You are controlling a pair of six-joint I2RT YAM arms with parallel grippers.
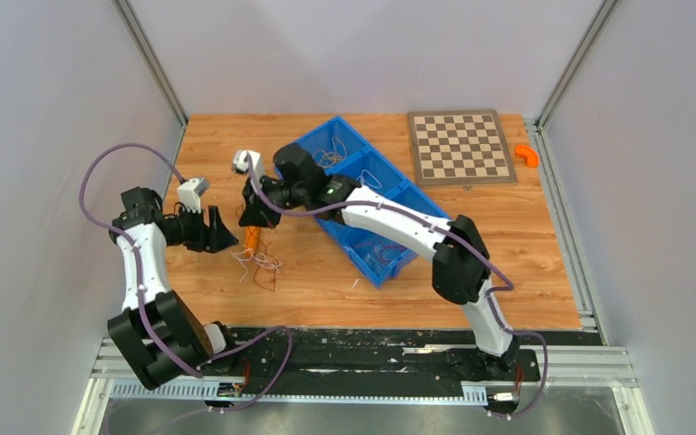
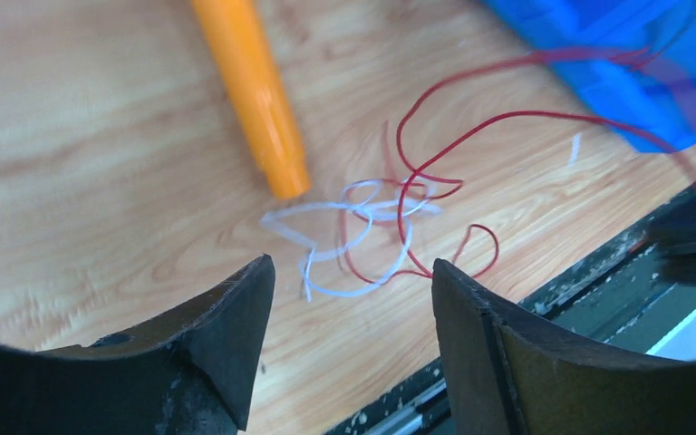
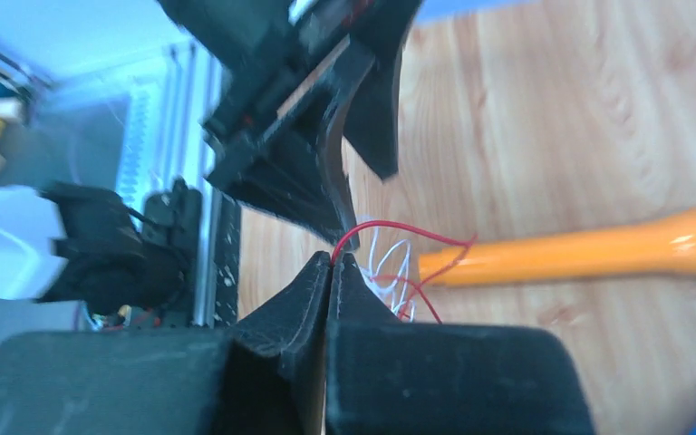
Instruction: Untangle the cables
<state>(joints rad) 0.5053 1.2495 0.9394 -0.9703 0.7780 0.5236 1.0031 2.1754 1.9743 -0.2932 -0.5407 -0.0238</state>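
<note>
The cables (image 1: 258, 261) lie as a small loose tangle on the wooden surface (image 1: 344, 294), just off the near end of the orange stick (image 1: 251, 238). The knot has no firm long axis: in the top view it straggles from the stick's end toward the arms' bases and a little to the right. In the left wrist view the white cable (image 2: 344, 217) curls in flat loops just beside the stick's tip. The red cable (image 2: 471, 127) threads through those loops and runs away from the stick in a wide arc toward the blue bin (image 2: 598, 54). The right hand (image 3: 331, 265) hangs just above the stick's end with its fingertips pressed together on what looks like the red cable, though the view is blurred there. The wire leaves the closed tips and curves down into the tangle beside the stick. The left hand (image 2: 349, 272) sits on the side of the stick away from the bin, spread wide and holding nothing. The tangle shows in the gap between its two fingers, beyond their tips and apart from them.
</note>
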